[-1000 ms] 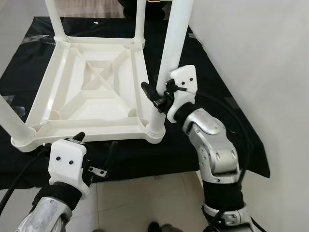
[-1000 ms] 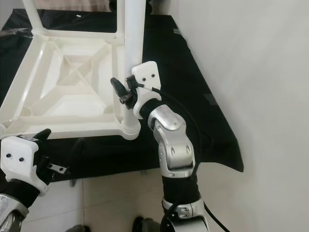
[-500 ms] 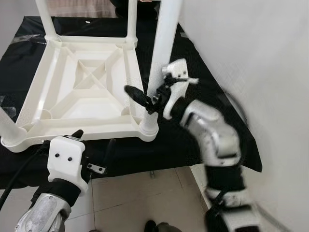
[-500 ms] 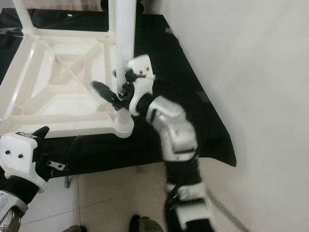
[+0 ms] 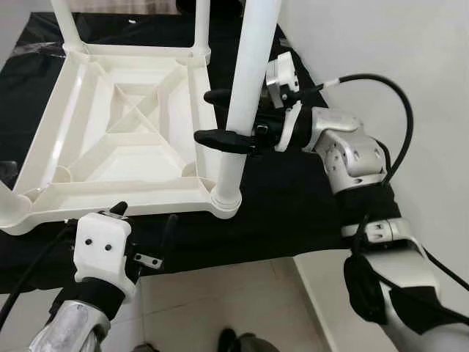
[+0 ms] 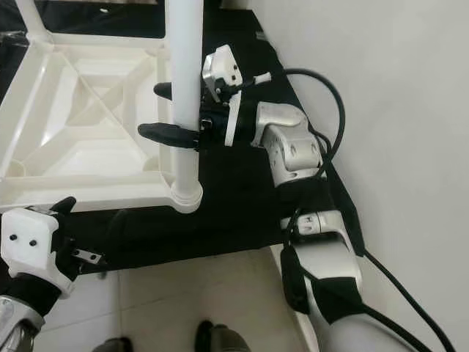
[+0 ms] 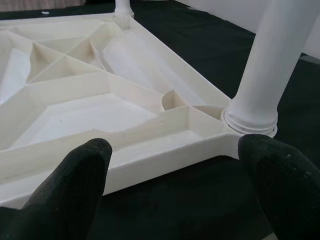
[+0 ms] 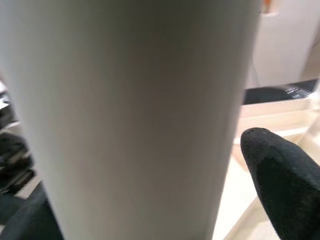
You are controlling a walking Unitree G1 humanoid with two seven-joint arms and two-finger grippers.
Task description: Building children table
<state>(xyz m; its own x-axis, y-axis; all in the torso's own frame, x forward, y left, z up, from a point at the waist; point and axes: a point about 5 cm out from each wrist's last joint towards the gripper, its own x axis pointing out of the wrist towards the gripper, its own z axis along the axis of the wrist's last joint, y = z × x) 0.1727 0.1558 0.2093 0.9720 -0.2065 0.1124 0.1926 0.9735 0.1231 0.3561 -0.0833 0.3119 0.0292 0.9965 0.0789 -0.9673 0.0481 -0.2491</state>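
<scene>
The right gripper straddled the leg — fingers spread, not clamped — seemingly to steady it in the tabletop; the left gripper hovered open nearby.

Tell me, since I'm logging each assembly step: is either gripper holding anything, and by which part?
The right gripper straddles the near table leg partway up; whether it clamps cannot be told. The left gripper is open, holding nothing.

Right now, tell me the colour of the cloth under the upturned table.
Black cloth, seen best in the left eye view.
</scene>
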